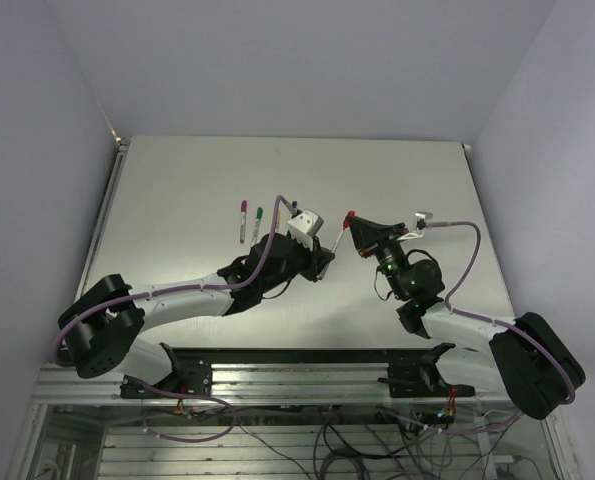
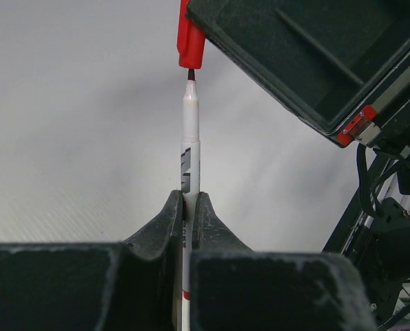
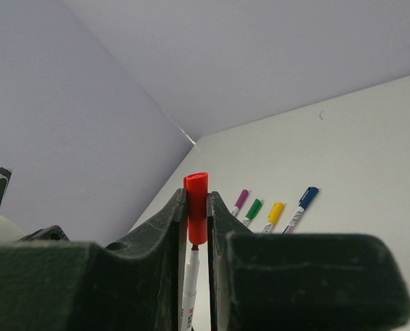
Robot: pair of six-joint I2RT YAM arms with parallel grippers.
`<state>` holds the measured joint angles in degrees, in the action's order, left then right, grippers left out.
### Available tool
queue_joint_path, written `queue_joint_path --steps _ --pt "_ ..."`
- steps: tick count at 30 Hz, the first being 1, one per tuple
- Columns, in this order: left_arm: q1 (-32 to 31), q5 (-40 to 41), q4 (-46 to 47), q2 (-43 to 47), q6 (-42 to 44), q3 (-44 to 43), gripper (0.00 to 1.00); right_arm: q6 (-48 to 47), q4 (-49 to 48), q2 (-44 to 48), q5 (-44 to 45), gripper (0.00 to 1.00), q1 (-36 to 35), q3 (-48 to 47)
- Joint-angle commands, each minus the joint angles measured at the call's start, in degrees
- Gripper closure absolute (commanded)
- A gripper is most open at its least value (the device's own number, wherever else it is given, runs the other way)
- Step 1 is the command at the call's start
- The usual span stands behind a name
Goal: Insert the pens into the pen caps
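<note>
Above a pale grey table (image 1: 177, 180), we see two robot arms meeting fingertip to fingertip. The left gripper (image 2: 189, 207) pinches a thin white marker pen with black lettering (image 2: 190, 138). Its two black fingers (image 2: 165, 224) press against the barrel from either side, near the middle of the pen, so only part of the barrel stands out past the fingertips. A red band on the pen shows further back in the gap between them.

Straight beyond the pen's dark nib sits a short red plastic cap (image 2: 191, 38), its open end facing the nib. The nib meets the cap's mouth but remains in plain sight, so the pen is not pushed home.

From the right wrist we see the right gripper (image 3: 196, 217) clamped on that cap. Its fingers (image 3: 169, 227) close on both sides of the red cylinder, whose closed end pokes out just past the fingertips. The pen's barrel shows in the gap between these fingers, on the wrist side of the cap.

Beyond the right fingertips, four more markers lie side by side on the table, apart from the pair in hand: a purple-capped pen (image 3: 240, 201), a green-capped pen (image 3: 253, 209), a yellow-capped pen (image 3: 275, 214) and a blue-capped pen (image 3: 304, 200).
</note>
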<state>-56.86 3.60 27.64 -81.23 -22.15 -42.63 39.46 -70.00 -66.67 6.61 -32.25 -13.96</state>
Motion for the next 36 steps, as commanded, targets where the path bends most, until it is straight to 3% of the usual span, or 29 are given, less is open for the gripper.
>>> queue_joint_path --steps 1,23,36 --pt "0.1 -1.0 2.8 0.3 -0.4 0.4 0.93 -0.2 -0.9 -0.5 -0.9 1.0 0.1 0.0" --pt "0.2 3.3 10.2 0.3 -1.1 1.7 0.93 2.5 11.9 0.4 -11.1 1.0 0.0 -2.0" --pt "0.9 7.7 16.1 0.7 0.7 -0.4 0.93 -1.5 23.1 -2.0 -15.6 1.0 -1.6 -5.4"
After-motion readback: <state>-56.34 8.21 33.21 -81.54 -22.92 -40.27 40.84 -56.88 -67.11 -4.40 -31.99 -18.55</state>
